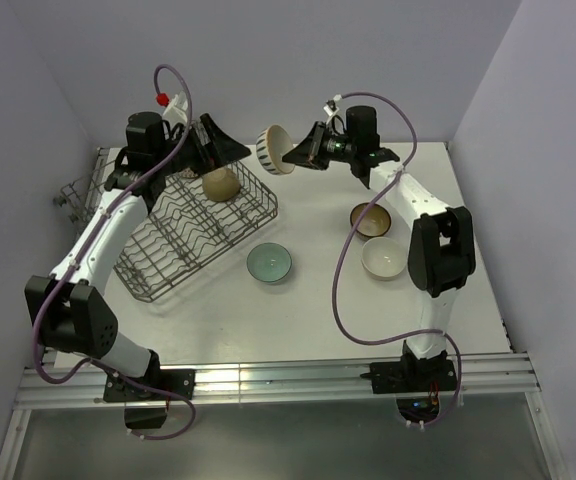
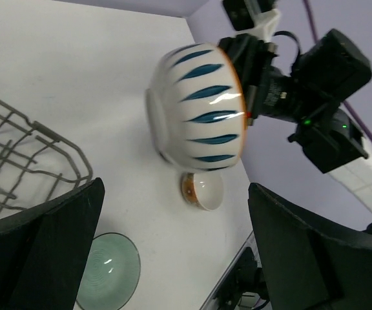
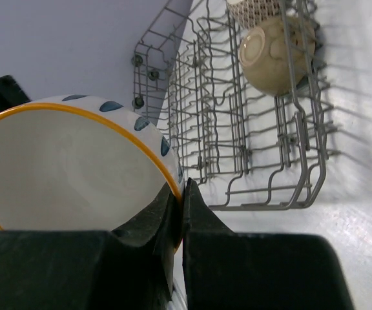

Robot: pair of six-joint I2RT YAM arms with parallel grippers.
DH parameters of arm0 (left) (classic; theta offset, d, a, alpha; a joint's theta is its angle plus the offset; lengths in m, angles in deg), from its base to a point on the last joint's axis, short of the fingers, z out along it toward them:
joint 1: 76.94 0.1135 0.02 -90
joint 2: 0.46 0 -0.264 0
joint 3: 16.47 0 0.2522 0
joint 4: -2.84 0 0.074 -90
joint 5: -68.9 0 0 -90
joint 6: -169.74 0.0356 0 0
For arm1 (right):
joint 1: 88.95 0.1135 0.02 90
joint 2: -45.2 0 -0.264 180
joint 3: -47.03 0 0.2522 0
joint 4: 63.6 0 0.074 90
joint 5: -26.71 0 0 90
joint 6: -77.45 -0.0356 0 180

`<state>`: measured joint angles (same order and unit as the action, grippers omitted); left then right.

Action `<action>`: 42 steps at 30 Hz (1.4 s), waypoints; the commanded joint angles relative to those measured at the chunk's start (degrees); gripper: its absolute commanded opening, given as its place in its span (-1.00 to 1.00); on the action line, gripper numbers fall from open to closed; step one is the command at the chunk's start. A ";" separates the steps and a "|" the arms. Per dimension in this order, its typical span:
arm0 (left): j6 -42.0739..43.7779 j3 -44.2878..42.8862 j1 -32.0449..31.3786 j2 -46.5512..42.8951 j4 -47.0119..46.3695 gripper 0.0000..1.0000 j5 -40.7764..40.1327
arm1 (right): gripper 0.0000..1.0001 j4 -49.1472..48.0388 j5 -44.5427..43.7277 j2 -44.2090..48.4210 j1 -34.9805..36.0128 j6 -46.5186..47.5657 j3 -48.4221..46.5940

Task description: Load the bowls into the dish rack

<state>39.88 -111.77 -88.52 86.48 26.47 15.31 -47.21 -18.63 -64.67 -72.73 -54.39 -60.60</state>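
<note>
Right gripper [image 1: 291, 155] clamps white blue-striped bowl [image 1: 272, 150] by its rim, open air before splayed left gripper [image 1: 230, 148]; beneath, grey wire dish rack [image 1: 158, 262] holds tan bowl [image 1: 221, 184].

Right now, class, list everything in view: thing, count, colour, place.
dish rack: one, grey wire, left side of the table.
beige bowl: one, tan, tipped in the rack's far end.
speckled dish: one, dotted, in the rack beside it, mostly cut off.
striped bowl: one, white with blue stripes, held in the air right of the rack.
green bowl: one, pale green, on table right of the rack.
brown bowl: one, brown, table's right side.
white bowl: one, cream, beside the brown bowl.
left gripper: black, open, above the rack's far end.
right gripper: black, shut on striped bowl's rim.
</note>
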 commanded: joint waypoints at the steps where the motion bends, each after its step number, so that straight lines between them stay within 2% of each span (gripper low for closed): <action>1: -4.61 0.41 -1.96 -0.28 -4.94 0.99 0.60 | -1.00 -6.94 1.74 0.62 1.35 -4.91 0.87; 9: -3.04 -3.01 -7.32 2.62 1.99 0.99 -9.85 | -1.00 -8.52 2.53 0.97 2.31 -5.88 3.60; 20: -4.70 -0.65 -8.82 2.63 -1.52 0.99 -9.16 | -1.00 -7.38 2.71 0.44 3.37 -5.00 4.30; 21: -4.79 -0.55 -8.82 2.62 -1.78 0.94 -9.24 | -1.00 -7.38 2.53 0.44 3.37 -4.91 4.30; 26: -5.41 0.59 -8.73 2.01 -3.19 0.51 -8.11 | -1.00 -7.38 2.44 0.18 3.37 -5.09 4.92; 27: -5.58 0.76 -8.73 1.92 -3.36 0.31 -7.84 | -1.00 -7.47 2.44 0.18 3.37 -5.18 5.01; 30: -5.76 1.29 -8.73 1.66 -4.51 0.01 -7.14 | -1.00 -7.47 2.53 -0.26 3.37 -5.26 5.01; 32: -5.85 1.47 -8.73 1.66 -4.94 -0.03 -6.87 | -1.00 -7.47 2.62 -0.44 3.46 -5.35 5.18; 34: -6.02 1.73 -8.73 1.57 -5.47 -0.18 -6.52 | -1.00 -7.12 2.80 -0.53 3.46 -5.18 4.92; 35: -5.94 1.73 -8.73 1.57 -5.47 -0.29 -6.43 | -1.00 -6.94 2.88 -0.70 3.55 -4.92 4.75; 36: -5.93 1.73 -8.73 1.57 -5.30 -0.53 -6.52 | -0.99 -6.59 2.97 -0.88 3.55 -4.56 4.48; 39: -5.93 1.91 -8.03 1.92 -5.65 -1.00 -6.26 | -0.72 -4.92 2.89 -1.32 3.55 -3.60 3.43; 40: -5.85 1.73 -7.68 2.27 -5.39 -1.00 -6.26 | -0.66 -4.40 2.80 -1.49 3.55 -3.25 3.34; 42: -6.11 1.56 -6.62 2.71 -4.69 -1.00 -6.34 | -0.39 -3.95 2.71 -1.67 3.55 -3.07 2.90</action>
<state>34.61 -109.69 -96.34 90.50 24.70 7.11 -49.76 -17.29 -65.76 -69.69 -58.02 -55.11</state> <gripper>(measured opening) 0.643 0.264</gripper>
